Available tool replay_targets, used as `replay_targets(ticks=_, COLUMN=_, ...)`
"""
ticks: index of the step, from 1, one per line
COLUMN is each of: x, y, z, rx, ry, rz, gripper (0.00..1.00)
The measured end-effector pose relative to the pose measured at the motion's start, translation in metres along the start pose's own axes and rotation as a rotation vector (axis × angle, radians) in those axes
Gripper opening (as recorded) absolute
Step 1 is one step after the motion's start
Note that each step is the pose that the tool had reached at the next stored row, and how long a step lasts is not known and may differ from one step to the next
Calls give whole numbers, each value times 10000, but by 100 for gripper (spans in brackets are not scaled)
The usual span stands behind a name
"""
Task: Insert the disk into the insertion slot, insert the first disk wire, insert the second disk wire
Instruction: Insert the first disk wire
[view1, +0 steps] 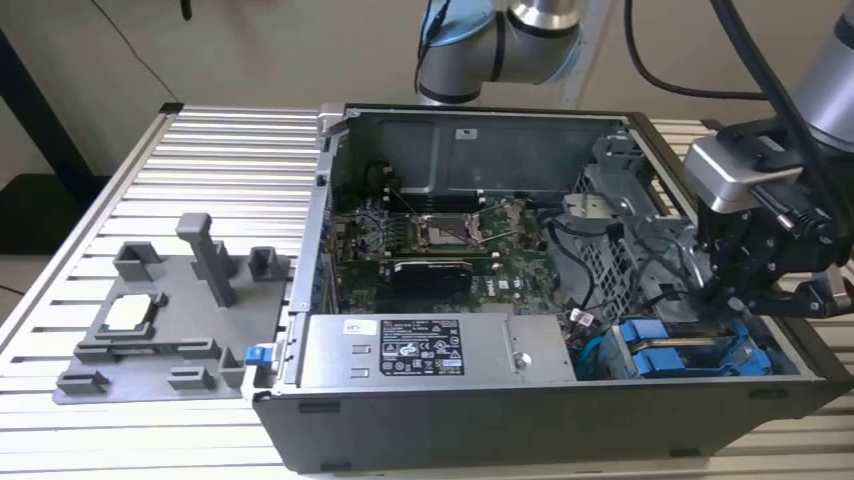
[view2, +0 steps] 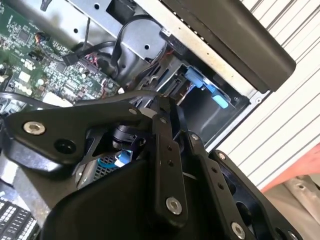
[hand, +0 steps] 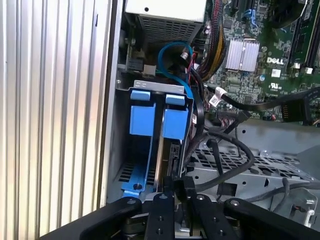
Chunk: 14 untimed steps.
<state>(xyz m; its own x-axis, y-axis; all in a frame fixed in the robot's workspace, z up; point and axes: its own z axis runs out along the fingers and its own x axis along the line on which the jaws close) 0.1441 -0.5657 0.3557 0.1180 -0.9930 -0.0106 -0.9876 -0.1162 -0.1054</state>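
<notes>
Presently: open black tower computer case (view1: 534, 420) lies on its side on the ribbed aluminium table (view1: 214, 150). The arm's black two-finger gripper (hand: 181, 184) hangs over the case corner at the exterior view's right, above the grey sheet-metal drive cage (hand: 150, 86). Its fingertips (hand: 173, 184) sit almost together, barely a slit between them; I cannot tell whether anything is pinched there. The flat silver-grey disk in its bright blue plastic carrier (hand: 175, 117) is seated in the rectangular insertion slot (hand: 169, 150), in line with the gripper, on the side toward the green motherboard (hand: 250, 30). A second blue-fronted carrier, empty, stands just beside it, toward the case wall, blue tabs level. A thin blue cable (hand: 172, 50) loops near the cage's end; black cables (hand: 235, 145) curve past the gripper. A grey plastic fixture (view1: 160, 320) rests on the table at the exterior view's left, well apart from the case.
</notes>
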Motion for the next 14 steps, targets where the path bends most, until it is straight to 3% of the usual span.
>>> replay_targets(ticks=2, x=1, y=3, z=17, rx=120, ry=17, rz=-3, gripper=19)
replay_targets(ticks=14, x=2, y=11, z=113, rx=218, ry=64, rz=262, gripper=19)
